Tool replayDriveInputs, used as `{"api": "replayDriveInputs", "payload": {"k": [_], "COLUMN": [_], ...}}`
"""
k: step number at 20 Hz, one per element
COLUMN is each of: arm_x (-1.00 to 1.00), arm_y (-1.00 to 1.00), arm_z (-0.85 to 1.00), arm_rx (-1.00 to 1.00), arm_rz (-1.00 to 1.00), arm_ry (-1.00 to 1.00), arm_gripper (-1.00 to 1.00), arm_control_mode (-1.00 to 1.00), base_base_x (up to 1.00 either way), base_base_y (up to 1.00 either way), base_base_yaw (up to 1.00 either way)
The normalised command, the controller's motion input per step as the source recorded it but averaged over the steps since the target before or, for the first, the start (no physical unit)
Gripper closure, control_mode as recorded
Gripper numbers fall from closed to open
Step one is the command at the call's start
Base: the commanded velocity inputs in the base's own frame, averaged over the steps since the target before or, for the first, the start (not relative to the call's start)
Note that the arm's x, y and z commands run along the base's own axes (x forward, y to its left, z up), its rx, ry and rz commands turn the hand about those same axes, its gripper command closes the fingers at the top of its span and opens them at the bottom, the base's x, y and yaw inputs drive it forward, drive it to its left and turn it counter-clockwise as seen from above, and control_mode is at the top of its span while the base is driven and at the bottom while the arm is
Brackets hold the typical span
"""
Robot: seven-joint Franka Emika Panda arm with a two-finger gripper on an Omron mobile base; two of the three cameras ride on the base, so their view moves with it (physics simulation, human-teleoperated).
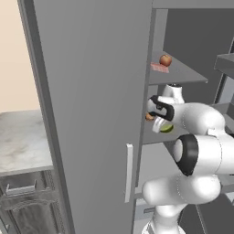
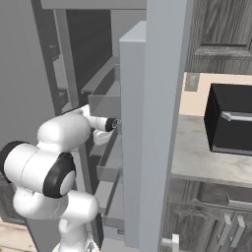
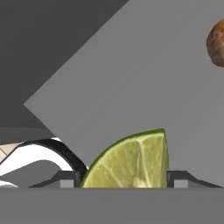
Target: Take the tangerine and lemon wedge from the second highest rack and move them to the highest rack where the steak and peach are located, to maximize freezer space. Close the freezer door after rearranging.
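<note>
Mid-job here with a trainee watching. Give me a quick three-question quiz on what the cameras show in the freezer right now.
1. True or false: the steak and the peach lie on the rack above the one where the gripper works.
2. What sits between the gripper's fingertips in the hand view?
A. the tangerine
B. the lemon wedge
C. the steak
3. Fill in: in the left base view, the tangerine lies on the same rack as the ____.

Key
1. True.
2. B: the lemon wedge fills the gap between the fingertips; whether they already press on it cannot be told.
3. lemon wedge.
</note>
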Motion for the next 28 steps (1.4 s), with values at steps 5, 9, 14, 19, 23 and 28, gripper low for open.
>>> {"api": "replayDriveInputs", "payload": {"k": [5,9,14,19,23,28], "arm_x": [-0.76,-0.77,-0.76,-0.99,-0.86,-0.38], "arm_y": [0.05,0.14,0.03,0.14,0.24,0.14], "arm_z": [0.51,0.34,0.16,0.01,0.57,1.0], "arm_rx": [0.0,0.0,0.0,0.0,0.0,0.0], "arm_rz": [0.06,0.06,0.03,0.01,0.0,0.0], "arm_ry": [0.0,0.0,0.0,-0.02,-0.12,-0.1], "arm_gripper": [1.0,1.0,1.0,1.0,1.0,1.0], "arm_control_mode": [-1.0,-1.0,-1.0,-1.0,-1.0,-1.0], "base_base_x": [0.0,0.0,0.0,0.0,0.0,0.0], "base_base_y": [0.0,0.0,0.0,0.0,0.0,0.0], "base_base_yaw": [0.0,0.0,0.0,0.0,0.0,0.0]}}
